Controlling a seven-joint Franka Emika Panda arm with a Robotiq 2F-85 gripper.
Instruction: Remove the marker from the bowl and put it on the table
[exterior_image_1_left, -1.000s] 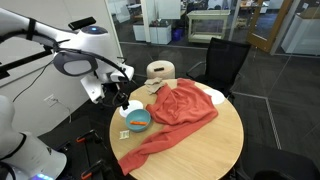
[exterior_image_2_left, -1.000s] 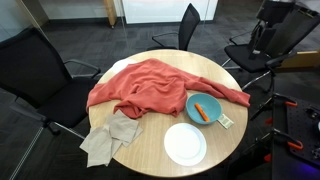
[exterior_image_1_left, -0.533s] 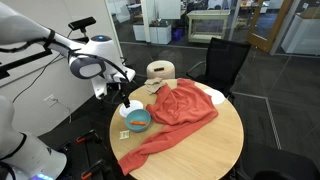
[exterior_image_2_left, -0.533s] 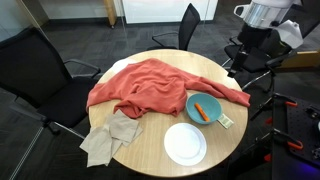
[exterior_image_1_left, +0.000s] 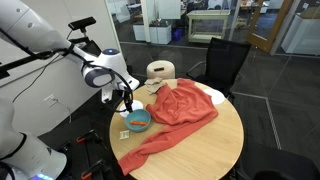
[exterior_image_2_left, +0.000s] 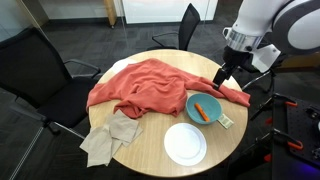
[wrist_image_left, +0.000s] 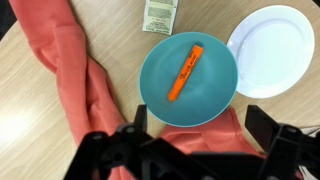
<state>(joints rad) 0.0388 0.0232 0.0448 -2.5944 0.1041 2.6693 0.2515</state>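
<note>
Moved: gripper (exterior_image_2_left: 222, 78) now hovering near the bowl (wrist_image_left: 213, 92) — jaws spread, empty.
Marker (wrist_image_left: 185, 71): flat in bowl — long axis diagonal, lower-left to upper-right in wrist view.

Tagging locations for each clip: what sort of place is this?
Probably an office or lab meeting area: black office chairs stand around the round wooden table, glass partition walls run behind, and the floor is dark carpet.
</note>
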